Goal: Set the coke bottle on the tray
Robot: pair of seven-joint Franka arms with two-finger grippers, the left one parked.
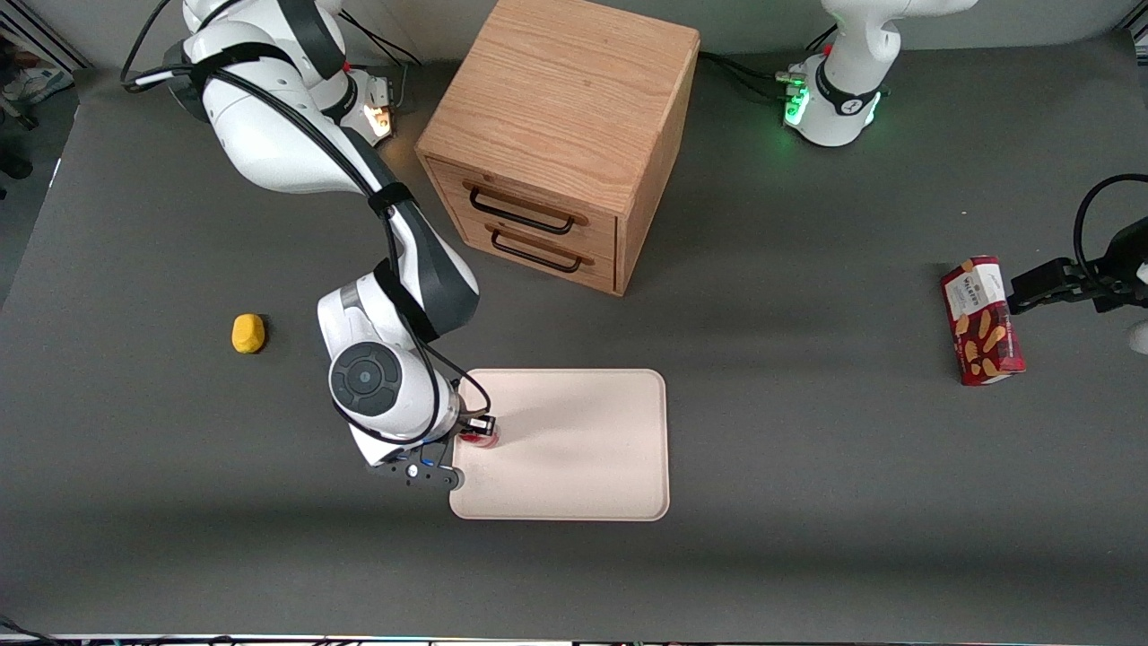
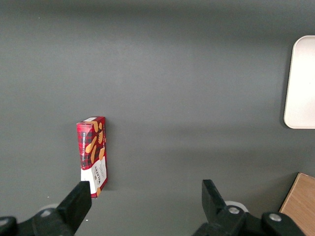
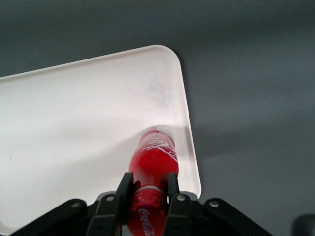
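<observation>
My gripper (image 1: 475, 429) (image 3: 147, 186) is shut on the neck of the coke bottle (image 3: 153, 162), a small red bottle with white lettering and a red cap. In the front view only a bit of red (image 1: 485, 439) shows under the fingers. The bottle stands upright with its base on or just above the pale cream-pink tray (image 1: 583, 449) (image 3: 74, 128), close to the tray's edge at the working arm's end.
A yellow lump (image 1: 248, 333) lies toward the working arm's end of the table. A wooden two-drawer cabinet (image 1: 560, 135) stands farther from the front camera than the tray. A red biscuit box (image 1: 982, 320) (image 2: 92, 155) lies toward the parked arm's end.
</observation>
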